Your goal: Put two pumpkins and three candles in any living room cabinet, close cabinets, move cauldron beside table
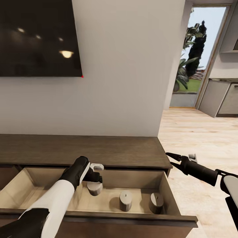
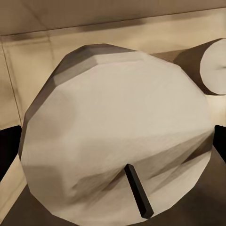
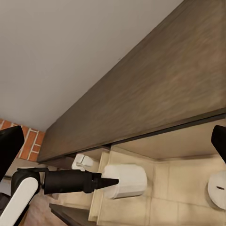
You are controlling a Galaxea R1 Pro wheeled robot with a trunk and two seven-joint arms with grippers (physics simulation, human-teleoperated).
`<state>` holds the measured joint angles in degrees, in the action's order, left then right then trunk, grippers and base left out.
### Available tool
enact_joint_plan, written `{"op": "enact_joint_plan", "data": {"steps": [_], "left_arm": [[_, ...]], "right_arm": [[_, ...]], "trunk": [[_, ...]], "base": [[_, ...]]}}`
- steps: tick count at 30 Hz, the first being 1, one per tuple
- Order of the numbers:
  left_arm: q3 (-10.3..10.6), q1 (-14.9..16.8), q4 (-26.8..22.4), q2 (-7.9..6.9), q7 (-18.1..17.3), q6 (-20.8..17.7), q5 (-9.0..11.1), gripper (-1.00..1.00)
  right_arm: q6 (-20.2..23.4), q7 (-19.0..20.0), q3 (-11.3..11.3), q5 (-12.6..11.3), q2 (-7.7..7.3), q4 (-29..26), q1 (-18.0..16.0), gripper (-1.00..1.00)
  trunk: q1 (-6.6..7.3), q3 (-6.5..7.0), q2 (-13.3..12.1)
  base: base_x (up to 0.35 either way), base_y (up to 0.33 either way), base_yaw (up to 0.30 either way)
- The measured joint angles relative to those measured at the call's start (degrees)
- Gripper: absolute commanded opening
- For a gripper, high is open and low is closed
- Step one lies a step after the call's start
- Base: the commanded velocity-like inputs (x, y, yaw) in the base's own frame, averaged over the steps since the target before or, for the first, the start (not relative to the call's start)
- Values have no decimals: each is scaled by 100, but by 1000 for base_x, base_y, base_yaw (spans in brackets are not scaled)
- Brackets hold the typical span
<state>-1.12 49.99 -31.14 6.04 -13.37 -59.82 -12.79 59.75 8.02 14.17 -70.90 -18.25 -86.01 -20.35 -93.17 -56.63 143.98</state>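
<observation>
Three candles (image 1: 125,200) in open cabinet (image 1: 99,152), left pincer (image 1: 94,185) hiding one

No text, label, brand, number or sign can be read anywhere. The black TV screen (image 1: 39,36) carries only light reflections, and the candles (image 1: 125,200) and the wooden cabinet (image 1: 99,152) are unmarked.

large pale candle (image 2: 113,136) with dark wick up close, second candle (image 2: 214,66) beyond
</observation>
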Motion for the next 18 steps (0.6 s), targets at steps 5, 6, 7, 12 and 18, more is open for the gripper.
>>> {"op": "enact_joint_plan", "data": {"steps": [5, 6, 7, 12, 18], "left_arm": [[0, -1, 1, 0, 17, 0, 1, -100], [0, -1, 1, 0, 17, 0, -1, -100], [0, -1, -1, 0, 18, -1, -1, -100], [0, -1, 0, 0, 12, -1, 0, -100], [0, -1, 1, 0, 12, 0, 0, -100]], "right_arm": [[0, 0, 0, 4, 5, 3, 0, 100], [0, 0, 0, 4, 5, 3, 0, 100], [0, 0, 0, 4, 5, 4, 0, 100], [0, 0, 0, 4, 6, -1, 0, 100], [0, 0, 0, 4, 6, -4, 0, 100]], "trunk": [[-13, -110, 6], [-16, -133, 7], [-19, -155, 9], [-31, -266, 15], [-47, -399, 24]], "base": [[0, 0, 0], [0, 0, 0], [0, 0, 0], [0, 0, 0], [0, 0, 0]]}}
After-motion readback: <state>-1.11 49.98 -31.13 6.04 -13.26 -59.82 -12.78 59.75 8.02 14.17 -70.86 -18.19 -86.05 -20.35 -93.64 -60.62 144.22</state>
